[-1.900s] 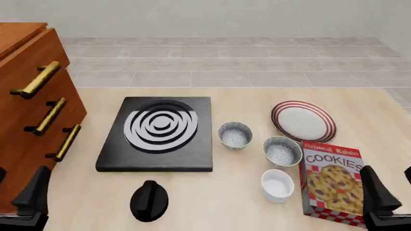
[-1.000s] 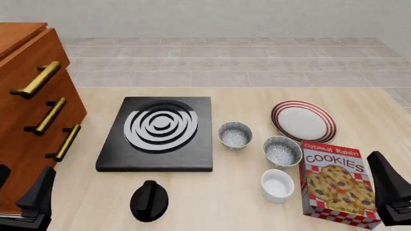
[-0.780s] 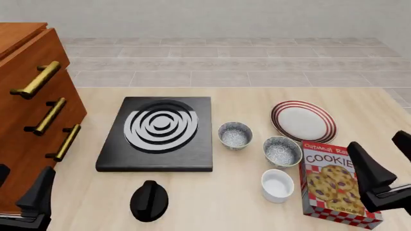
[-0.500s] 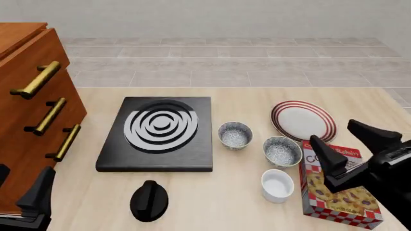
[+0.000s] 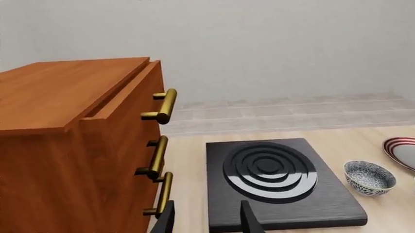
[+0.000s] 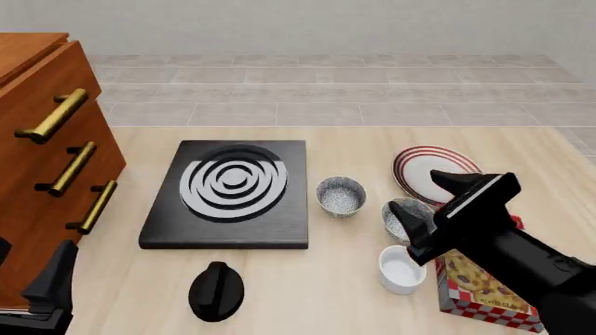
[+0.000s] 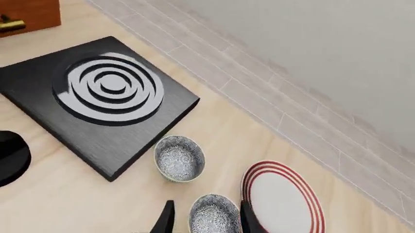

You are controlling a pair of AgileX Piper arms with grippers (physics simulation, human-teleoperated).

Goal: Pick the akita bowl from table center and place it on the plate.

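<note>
At the bench's (image 6: 354,307) near left corner, the left end effector (image 5: 206,223) hangs with its fingers spread apart. Just right of the black hob (image 6: 231,192), at bench centre, the akita bowl (image 6: 341,195) stands upright: small, round and deep, blue-grey speckled outside, pale speckled inside. Further right, the right end effector (image 6: 433,199) hovers wide open above the greenish-grey twin bowl (image 7: 214,213), empty. The red-striped plate (image 6: 419,164) lies beyond, apart from the akita bowl.

Wooden cabinet (image 5: 71,141) beside black hob (image 5: 275,182)
</note>
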